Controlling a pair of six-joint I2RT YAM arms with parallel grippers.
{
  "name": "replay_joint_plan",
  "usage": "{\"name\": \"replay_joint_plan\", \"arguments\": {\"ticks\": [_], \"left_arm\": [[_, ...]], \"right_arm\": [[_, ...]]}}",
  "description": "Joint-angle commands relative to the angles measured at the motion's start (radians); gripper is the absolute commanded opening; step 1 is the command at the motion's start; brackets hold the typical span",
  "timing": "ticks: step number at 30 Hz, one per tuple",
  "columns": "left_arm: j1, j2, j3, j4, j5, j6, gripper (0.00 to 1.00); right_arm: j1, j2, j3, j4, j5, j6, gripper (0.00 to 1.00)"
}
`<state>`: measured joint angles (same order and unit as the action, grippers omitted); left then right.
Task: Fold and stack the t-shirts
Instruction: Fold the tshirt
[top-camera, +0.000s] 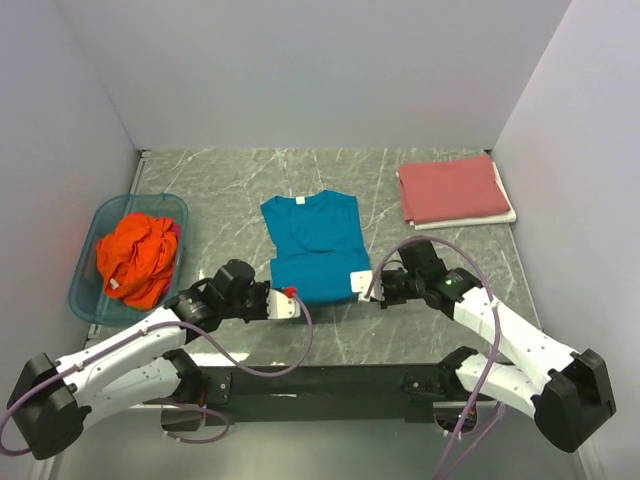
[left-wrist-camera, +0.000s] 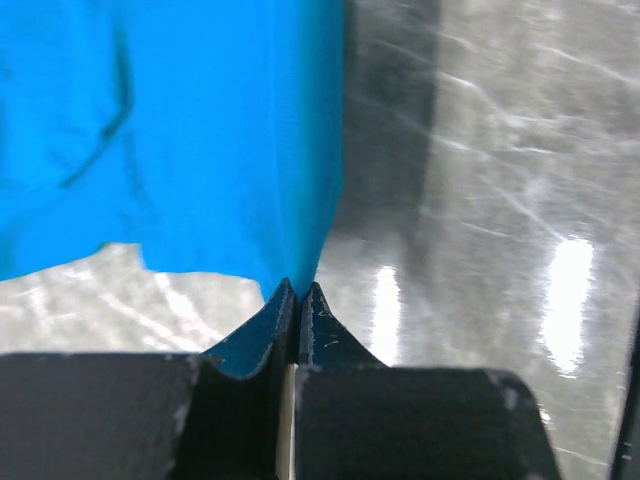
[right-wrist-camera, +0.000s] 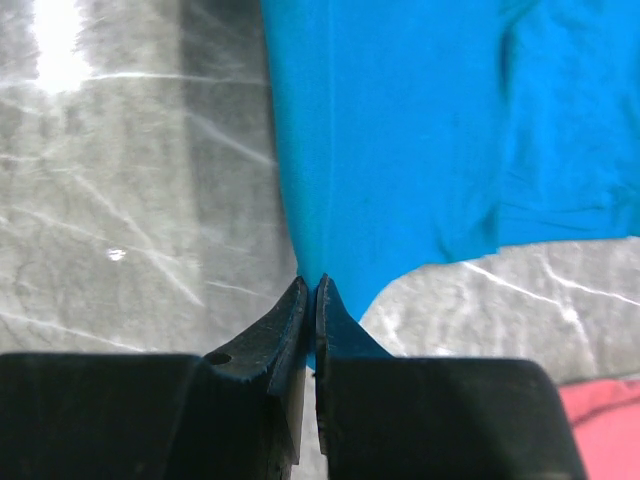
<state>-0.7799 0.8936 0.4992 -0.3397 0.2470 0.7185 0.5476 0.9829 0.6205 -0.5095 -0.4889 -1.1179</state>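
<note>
Teal shirt (top-camera: 315, 250) lies spread on the table (top-camera: 400, 330) to the right of the tub (top-camera: 90, 290), collar at the far end and hem toward me. My left gripper (top-camera: 290, 297) is pressed together on the hem corner nearer the tub. My left wrist view shows the cloth (left-wrist-camera: 180, 130) running straight into the closed tips (left-wrist-camera: 299, 290). My right gripper (top-camera: 362, 285) pinches the hem corner farther from the tub, its tips (right-wrist-camera: 310, 285) likewise closed on the blue fabric (right-wrist-camera: 400, 130). Between the two corners the hem is stretched nearly straight. An orange shirt (top-camera: 138, 258) sits crumpled inside the tub. A red shirt (top-camera: 455, 188) lies folded well right of the tub, toward the back wall.
</note>
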Motion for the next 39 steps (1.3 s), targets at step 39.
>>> {"name": "replay_joint_plan", "arguments": {"ticks": [39], "left_arm": [[0.426,0.846,0.562,0.542,-0.172,0.305,0.00]], "right_arm": [[-0.132,0.813,0.714,0.436,0.369,0.293,0.00]]}}
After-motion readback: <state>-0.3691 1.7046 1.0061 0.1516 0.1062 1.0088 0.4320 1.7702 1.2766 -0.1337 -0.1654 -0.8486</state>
